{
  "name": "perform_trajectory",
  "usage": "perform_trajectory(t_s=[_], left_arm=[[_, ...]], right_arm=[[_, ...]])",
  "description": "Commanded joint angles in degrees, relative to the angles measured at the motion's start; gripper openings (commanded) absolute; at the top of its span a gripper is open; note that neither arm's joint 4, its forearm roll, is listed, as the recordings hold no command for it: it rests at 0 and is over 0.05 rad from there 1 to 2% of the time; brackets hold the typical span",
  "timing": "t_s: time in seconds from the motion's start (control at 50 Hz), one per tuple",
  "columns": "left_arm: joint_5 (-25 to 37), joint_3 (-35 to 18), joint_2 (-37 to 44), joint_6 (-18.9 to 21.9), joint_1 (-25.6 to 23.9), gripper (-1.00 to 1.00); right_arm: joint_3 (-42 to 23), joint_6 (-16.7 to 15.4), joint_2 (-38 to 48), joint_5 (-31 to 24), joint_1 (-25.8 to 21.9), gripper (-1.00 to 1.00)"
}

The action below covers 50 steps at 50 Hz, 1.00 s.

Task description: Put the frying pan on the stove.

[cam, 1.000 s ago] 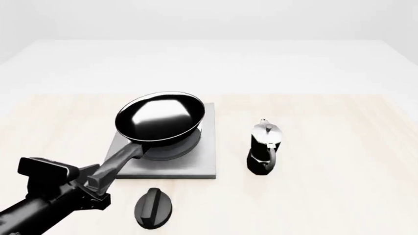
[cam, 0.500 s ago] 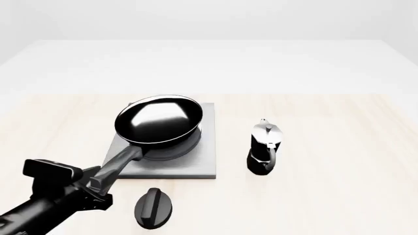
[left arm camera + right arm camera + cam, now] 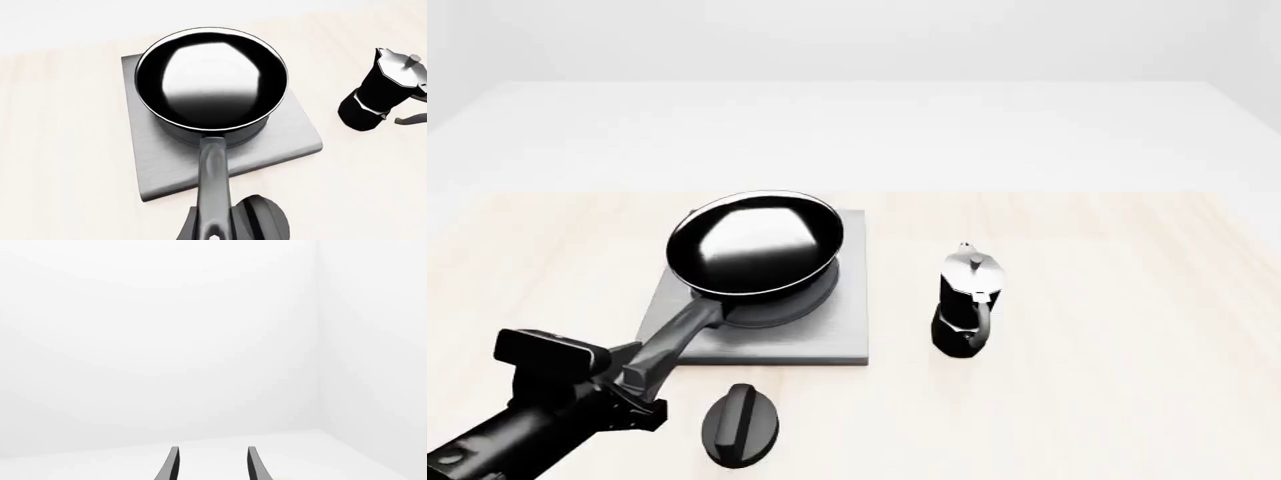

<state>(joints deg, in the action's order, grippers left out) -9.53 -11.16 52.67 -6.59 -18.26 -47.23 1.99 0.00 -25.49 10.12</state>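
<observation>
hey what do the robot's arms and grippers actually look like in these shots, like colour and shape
The left arm is matte black and blocky, with a boxy black module on top near the wrist. No cables, markings or logos are visible. The left gripper looks black and angular. Of the right gripper, only two thin, dark, slightly curved fingers show; its arm is out of view.

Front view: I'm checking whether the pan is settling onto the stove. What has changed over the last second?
The left end effector, shut on the pan's handle, slid a little to the right and lower in the front view. The pan shifted slightly right above the stove, tilted with its handle end low. The moka pot, the knob and the stove stayed put.
</observation>
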Motion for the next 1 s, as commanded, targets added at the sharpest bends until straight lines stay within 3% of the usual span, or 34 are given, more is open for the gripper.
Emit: perform_trajectory(t_s=[0.02,0.3,0.32,0.48,0.66,0.82,1.0], left_arm=[[-2.1,2.2,1.1,-0.4,0.8,-1.00],[0.0,4.0,-2.4,-1.3,2.7,-1.00],[0.5,4.8,-3.3,-1.4,3.6,1.00],[-4.0,6.6,0.2,-2.2,3.3,1.00],[-4.6,6.6,0.8,-2.7,2.6,1.00],[2.4,4.6,-6.5,-2.5,1.9,1.00],[14.7,0.5,-17.9,-1.8,0.1,1.00]], right_arm=[[0.3,0.0,0.0,0.2,0.0,1.00],[0.5,0.0,0.0,0.4,-0.2,1.00],[0.1,0.1,0.0,0.1,-0.3,1.00],[-0.4,0.2,0.0,-0.2,-0.3,1.00],[-0.8,0.2,0.0,-0.6,-0.2,1.00],[-0.8,0.1,0.0,-0.6,-0.3,1.00],[-1.6,0.4,0.0,-1.1,-0.4,1.00]])
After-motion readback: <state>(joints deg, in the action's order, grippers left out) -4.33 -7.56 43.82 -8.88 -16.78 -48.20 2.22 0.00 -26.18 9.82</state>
